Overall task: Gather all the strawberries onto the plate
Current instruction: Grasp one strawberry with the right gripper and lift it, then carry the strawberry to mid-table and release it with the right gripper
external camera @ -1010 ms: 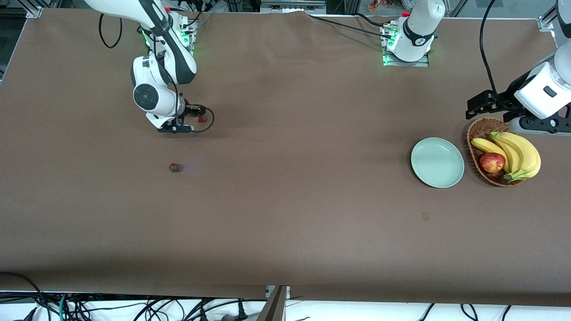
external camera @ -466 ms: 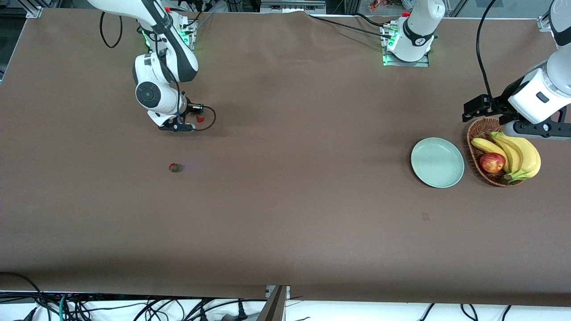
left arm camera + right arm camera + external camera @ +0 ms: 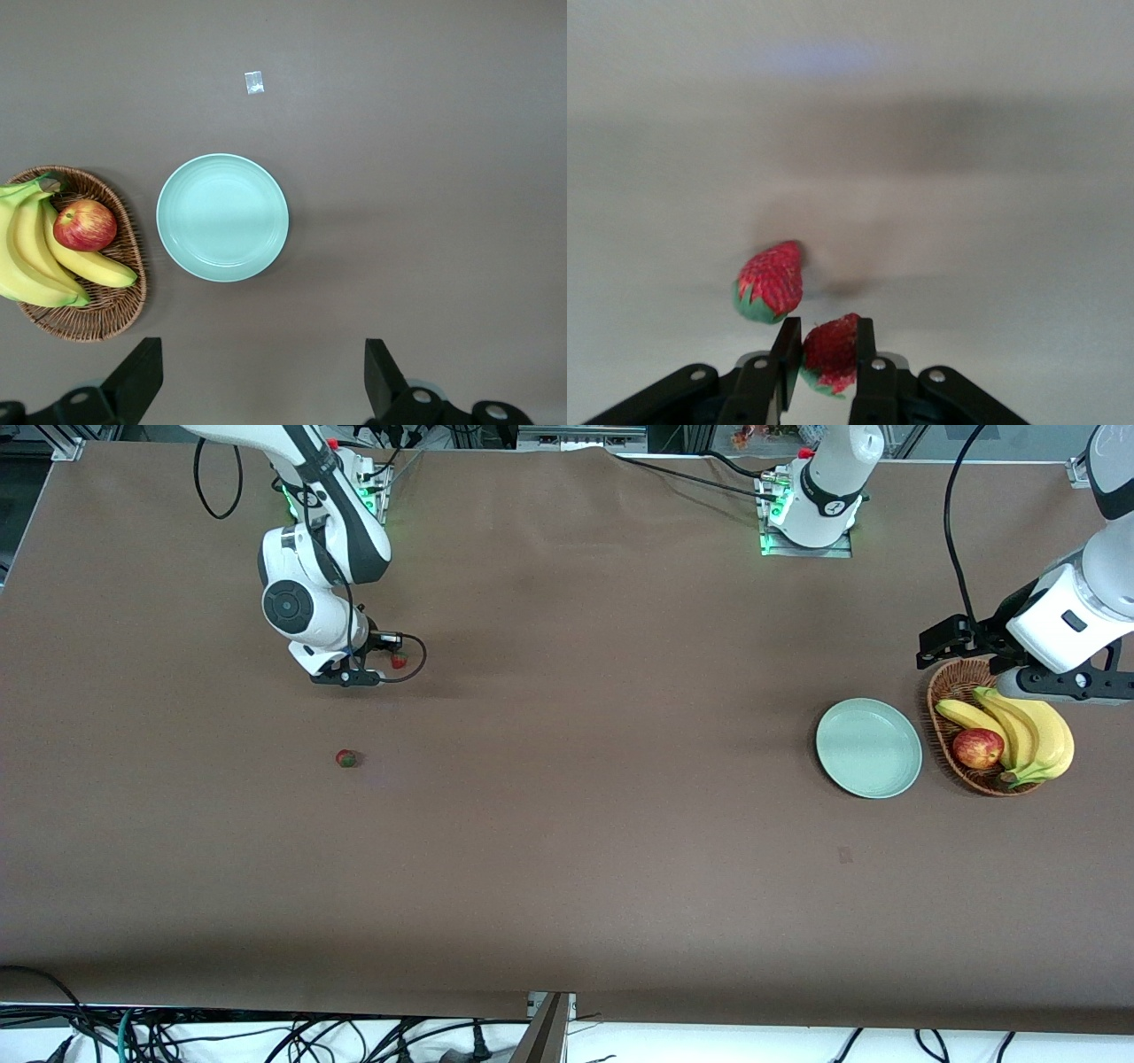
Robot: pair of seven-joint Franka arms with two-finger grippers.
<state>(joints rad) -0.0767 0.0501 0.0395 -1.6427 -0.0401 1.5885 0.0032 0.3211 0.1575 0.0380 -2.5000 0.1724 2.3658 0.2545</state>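
My right gripper (image 3: 379,662) (image 3: 826,352) is shut on a strawberry (image 3: 830,354), low over the table at the right arm's end. A second strawberry (image 3: 769,282) lies on the table just ahead of the fingers. In the front view one strawberry (image 3: 400,660) shows beside this gripper; I cannot tell which of the two it is. A third strawberry (image 3: 345,758) lies nearer the front camera. The mint-green plate (image 3: 868,747) (image 3: 222,217) is empty at the left arm's end. My left gripper (image 3: 1054,680) (image 3: 263,390) is open and empty, high over bare table beside the plate.
A wicker basket (image 3: 944,691) (image 3: 106,310) with bananas (image 3: 1032,731) and a red apple (image 3: 977,747) stands beside the plate, toward the left arm's end. A small pale tag (image 3: 844,856) (image 3: 254,82) lies on the brown cloth nearer the front camera than the plate.
The right arm has shifted a little with its gripper near the two strawberries. The left hand has hardly moved. The lone strawberry has not moved.
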